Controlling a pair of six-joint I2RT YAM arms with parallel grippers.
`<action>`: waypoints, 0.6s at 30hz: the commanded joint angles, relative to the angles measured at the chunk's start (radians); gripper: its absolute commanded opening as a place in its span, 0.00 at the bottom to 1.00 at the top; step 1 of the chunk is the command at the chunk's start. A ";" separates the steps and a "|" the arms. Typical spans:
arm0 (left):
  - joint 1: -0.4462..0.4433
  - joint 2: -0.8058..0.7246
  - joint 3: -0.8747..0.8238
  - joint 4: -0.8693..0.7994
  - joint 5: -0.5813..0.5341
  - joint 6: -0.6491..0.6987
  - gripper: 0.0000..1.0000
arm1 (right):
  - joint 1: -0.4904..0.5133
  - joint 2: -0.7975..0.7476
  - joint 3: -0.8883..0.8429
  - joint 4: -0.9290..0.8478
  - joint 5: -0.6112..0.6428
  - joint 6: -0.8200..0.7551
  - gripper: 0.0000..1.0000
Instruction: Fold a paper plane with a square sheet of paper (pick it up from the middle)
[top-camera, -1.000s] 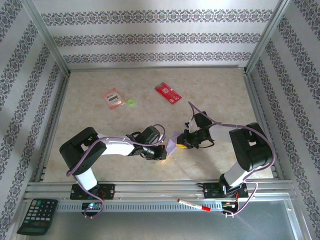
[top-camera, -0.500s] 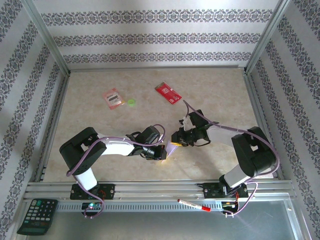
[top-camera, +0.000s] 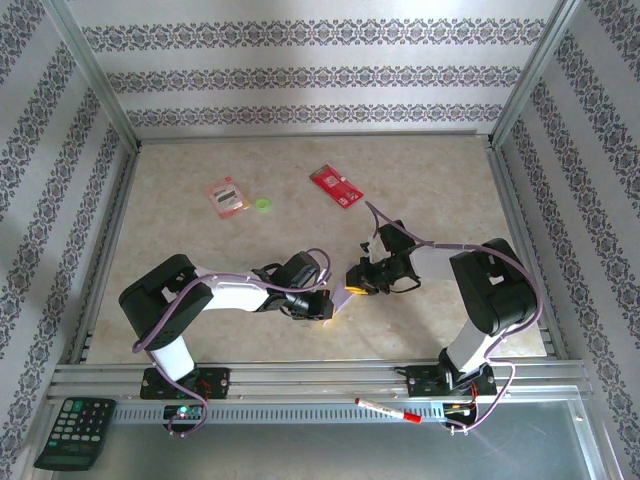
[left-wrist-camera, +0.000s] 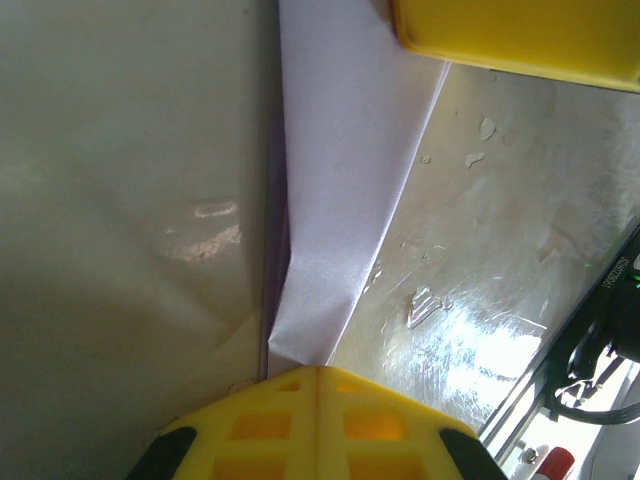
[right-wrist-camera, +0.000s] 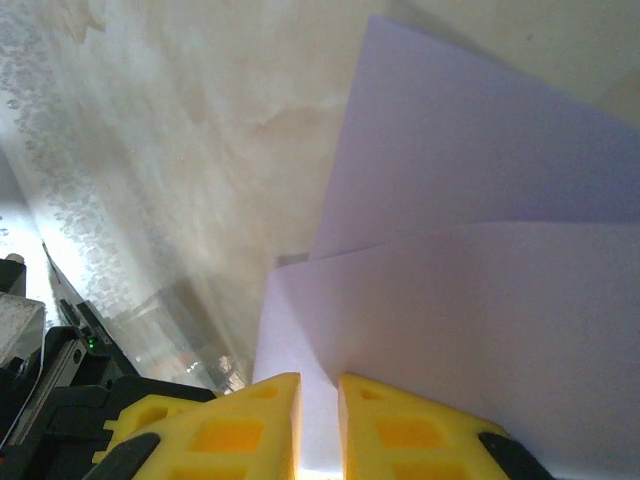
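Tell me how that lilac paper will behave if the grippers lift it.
The folded lilac paper looks thin, so it will probably flop and bend beyond the pinch of the left gripper. Its layers splay apart near the right gripper, so the folds may spring open. It seems very light; on the glossy table it would likely slide.

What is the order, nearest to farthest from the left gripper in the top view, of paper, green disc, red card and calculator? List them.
1. Paper, right beside the left gripper, mid-table.
2. Green disc, far left of centre, and red card, far centre: too close to call.
3. Calculator, off the table, near left corner.
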 joint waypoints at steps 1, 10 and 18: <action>0.017 0.011 0.003 -0.080 -0.019 0.001 0.03 | -0.013 0.025 -0.023 0.001 0.021 -0.039 0.18; 0.017 -0.062 0.074 -0.100 0.032 -0.027 0.07 | -0.013 0.024 -0.042 -0.001 0.032 -0.047 0.17; 0.020 0.005 0.138 -0.073 0.055 -0.025 0.02 | -0.014 0.019 -0.055 0.005 0.035 -0.045 0.16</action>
